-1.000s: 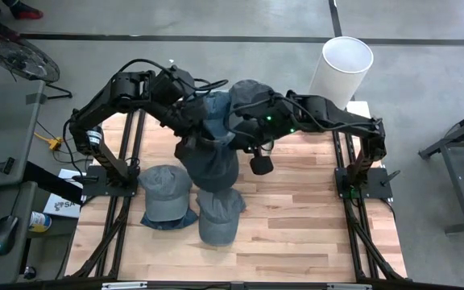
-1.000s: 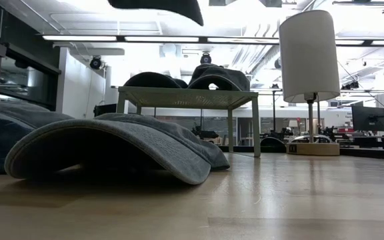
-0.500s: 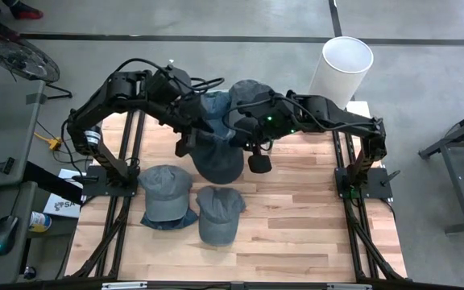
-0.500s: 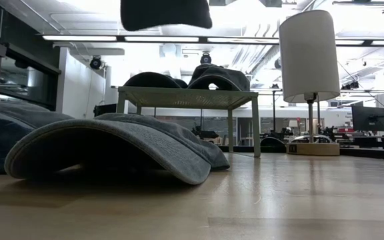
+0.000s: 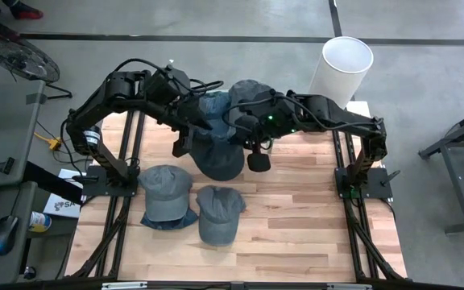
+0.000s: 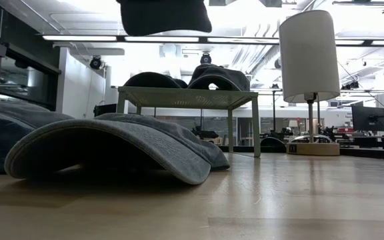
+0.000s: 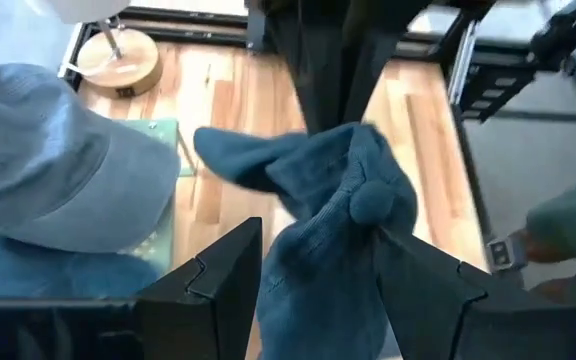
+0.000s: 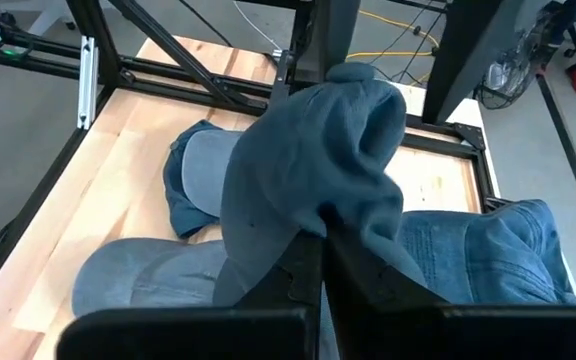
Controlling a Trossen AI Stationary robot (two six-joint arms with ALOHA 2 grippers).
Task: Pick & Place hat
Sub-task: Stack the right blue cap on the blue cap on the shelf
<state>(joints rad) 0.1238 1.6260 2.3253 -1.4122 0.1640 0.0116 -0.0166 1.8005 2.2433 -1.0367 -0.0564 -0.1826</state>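
High view: hat (image 5: 217,155) held off the worktop (image 5: 296,217) over the last second, now hanging mid-worktop beside the stack.

Low view: only the dark lower edge showing at top, clear of the caps (image 6: 112,150) below.

Left wrist: left end effector (image 7: 313,265) part open around hat.

Right wrist: right end effector (image 8: 320,262) pinched on it. Lift done; placing still ahead.

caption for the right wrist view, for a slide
Right pincer shut on a dark blue fabric hat, lifted above two grey caps on the wooden table.
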